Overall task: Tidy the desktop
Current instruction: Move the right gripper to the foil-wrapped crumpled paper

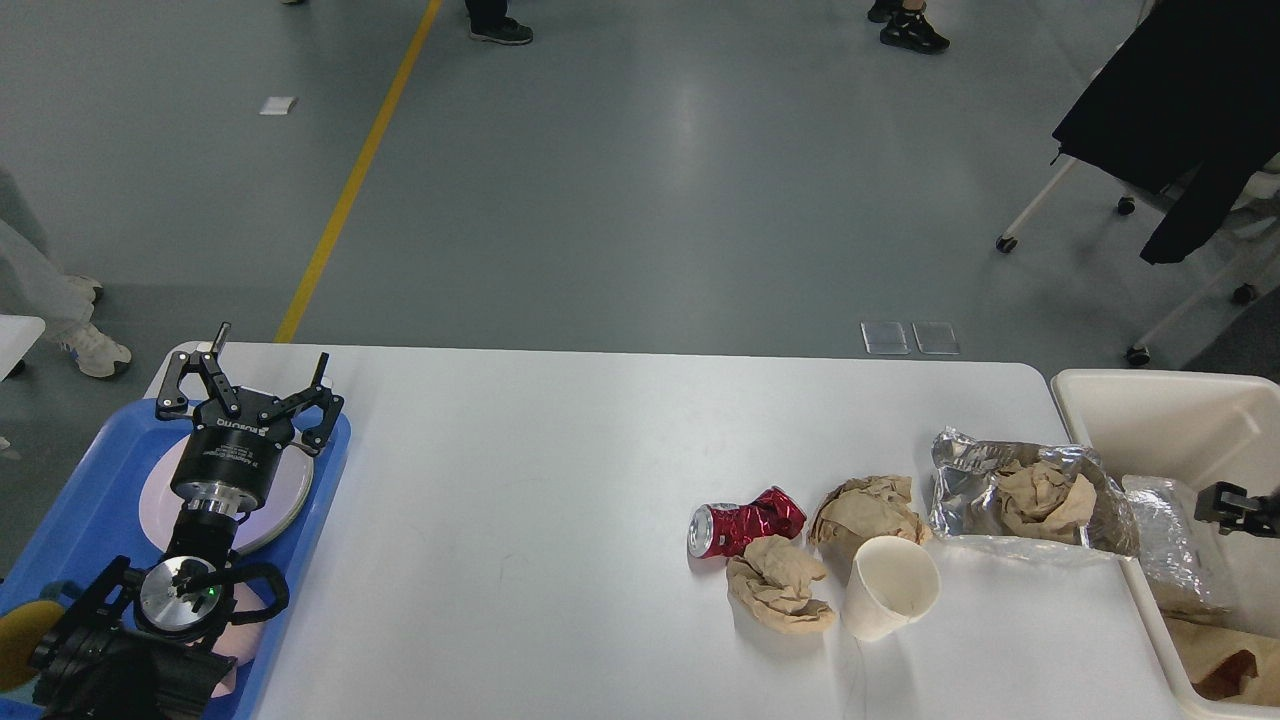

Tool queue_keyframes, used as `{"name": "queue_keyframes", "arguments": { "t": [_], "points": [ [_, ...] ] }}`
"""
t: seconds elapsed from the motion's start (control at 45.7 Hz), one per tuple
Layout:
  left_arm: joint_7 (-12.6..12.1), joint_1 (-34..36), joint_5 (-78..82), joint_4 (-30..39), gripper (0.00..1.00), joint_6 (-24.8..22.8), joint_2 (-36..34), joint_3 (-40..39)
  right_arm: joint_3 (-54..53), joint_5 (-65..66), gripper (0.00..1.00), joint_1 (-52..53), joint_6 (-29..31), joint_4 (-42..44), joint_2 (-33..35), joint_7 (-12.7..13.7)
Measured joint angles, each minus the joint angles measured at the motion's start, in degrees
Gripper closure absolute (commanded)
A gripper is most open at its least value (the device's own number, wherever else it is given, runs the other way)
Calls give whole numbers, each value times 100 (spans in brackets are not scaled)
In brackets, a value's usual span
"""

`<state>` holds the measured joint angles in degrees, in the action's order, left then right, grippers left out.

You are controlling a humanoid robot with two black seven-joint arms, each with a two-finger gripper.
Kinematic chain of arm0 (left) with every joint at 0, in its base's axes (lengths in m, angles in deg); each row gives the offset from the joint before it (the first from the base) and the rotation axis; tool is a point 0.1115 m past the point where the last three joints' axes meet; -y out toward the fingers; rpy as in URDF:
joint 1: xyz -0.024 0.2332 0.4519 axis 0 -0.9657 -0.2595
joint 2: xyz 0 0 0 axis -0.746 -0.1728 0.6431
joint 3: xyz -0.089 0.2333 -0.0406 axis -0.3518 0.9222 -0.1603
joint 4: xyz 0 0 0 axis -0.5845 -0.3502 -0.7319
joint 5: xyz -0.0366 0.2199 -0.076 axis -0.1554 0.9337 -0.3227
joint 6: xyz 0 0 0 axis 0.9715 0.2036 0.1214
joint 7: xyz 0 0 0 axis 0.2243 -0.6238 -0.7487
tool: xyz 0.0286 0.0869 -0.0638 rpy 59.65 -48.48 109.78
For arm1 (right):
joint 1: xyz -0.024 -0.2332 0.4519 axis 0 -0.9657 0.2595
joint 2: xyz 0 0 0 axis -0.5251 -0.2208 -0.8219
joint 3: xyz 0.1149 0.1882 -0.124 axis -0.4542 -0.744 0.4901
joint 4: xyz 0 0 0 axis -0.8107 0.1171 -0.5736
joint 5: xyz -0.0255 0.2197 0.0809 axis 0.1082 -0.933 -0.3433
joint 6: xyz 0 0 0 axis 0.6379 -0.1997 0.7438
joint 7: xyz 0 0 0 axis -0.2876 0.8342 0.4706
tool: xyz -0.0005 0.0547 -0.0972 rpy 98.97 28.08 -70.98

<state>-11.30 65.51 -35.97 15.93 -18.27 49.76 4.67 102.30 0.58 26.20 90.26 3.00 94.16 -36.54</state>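
The desktop (520, 520) is a wide white table. On its right part lie a crushed red can (745, 528), two crumpled brown paper wads (778, 590) (865, 505), a white paper cup (890, 585) and a silver foil bag (1030, 495) with brown paper on it. My left gripper (262, 378) stands open above the blue tray (100, 480), holding nothing. Only a small black end of my right gripper (1232, 505) shows at the right edge, over the cream-white bin (1150, 410); its fingers cannot be told apart.
A pale round plate (285, 495) lies in the blue tray under my left arm. Inside the bin lie a silver foil wrapper (1165, 545) and brown paper (1215, 650). A white-framed chair draped with a black coat (1170, 110) stands on the floor beyond the table's far right.
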Motion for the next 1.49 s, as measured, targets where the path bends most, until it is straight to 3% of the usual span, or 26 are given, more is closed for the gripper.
{"name": "queue_keyframes", "arguments": {
  "t": [0.131,0.329,0.526,0.657,0.789,0.942,1.073,1.358,1.49],
  "points": [
    [-5,0,0,0,3,0,0,0,587,12,0,1371,1028,-878,-463,97],
    [-4,-5,-3,0,3,0,0,0,606,-44,0,3079,2760,-1799,-778,105],
    [-4,-9,-3,0,3,0,0,0,654,-63,0,4366,3356,-2925,-1252,99],
    [3,-10,-3,0,3,0,0,0,661,-354,0,5350,3321,-3708,-1512,87],
    [4,-11,-3,0,3,8,-1,0,689,-868,0,5646,3048,-3872,-1551,81],
    [4,-10,-3,0,3,9,-1,0,776,-1700,0,5678,2410,-3961,-1612,96],
    [4,-10,-3,0,3,9,-1,0,842,-2116,4,5676,2310,-3987,-1634,105],
    [-3,-9,-3,0,3,8,-1,0,855,-2457,0,5303,2075,-3939,-1545,71],
    [-3,-9,-3,0,3,2,-1,0,816,-2578,0,5007,1414,-3911,-1396,53]
  ]
}}
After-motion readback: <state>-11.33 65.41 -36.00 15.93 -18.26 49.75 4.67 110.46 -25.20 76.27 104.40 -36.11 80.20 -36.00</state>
